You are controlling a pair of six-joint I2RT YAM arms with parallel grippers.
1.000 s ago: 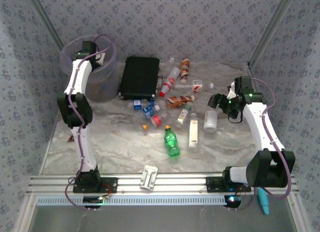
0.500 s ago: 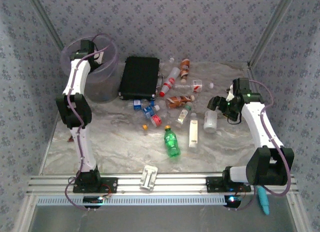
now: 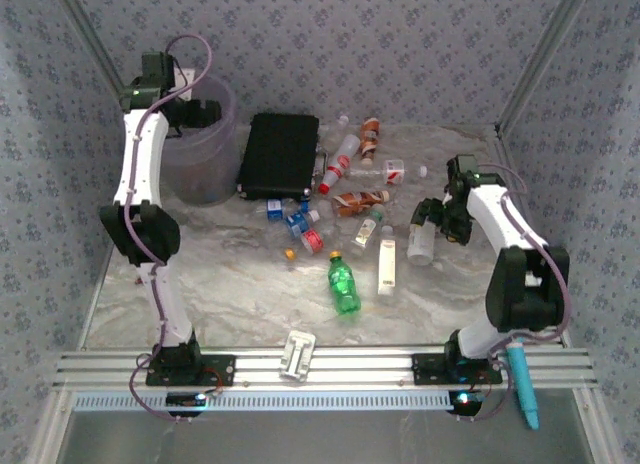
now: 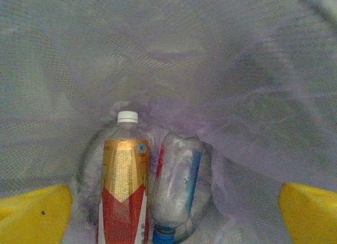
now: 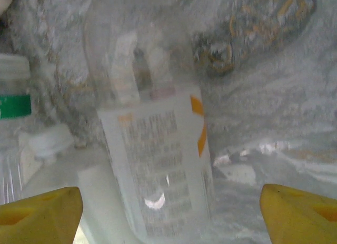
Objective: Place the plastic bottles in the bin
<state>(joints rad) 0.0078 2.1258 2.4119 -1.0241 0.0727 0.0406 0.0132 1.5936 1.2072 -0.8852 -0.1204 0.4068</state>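
Observation:
The bin (image 3: 203, 162), pale lilac and translucent, stands at the back left. My left gripper (image 3: 203, 114) hangs over its mouth, open and holding nothing. In the left wrist view its yellow fingertips (image 4: 35, 214) frame the bin's wall (image 4: 158, 54). Two plastic bottles lie at the bottom: one with a gold and red label (image 4: 124, 187), and a clear one with a blue cap (image 4: 177, 190). Several more bottles lie mid-table, among them a green one (image 3: 344, 285). My right gripper (image 3: 431, 217) is open, straddling a white-labelled bottle (image 5: 160, 173) (image 3: 421, 242) without gripping it.
A flat black case (image 3: 280, 154) lies right of the bin, with loose bottles along its right and front edges. A tall white-labelled bottle (image 3: 386, 266) lies beside the green one. A small white part (image 3: 298, 354) sits on the front rail. Patterned walls close in the back and sides.
The left arm has risen at the bin and its jaws have spread wide. The right gripper has moved down over the white-labelled bottle.

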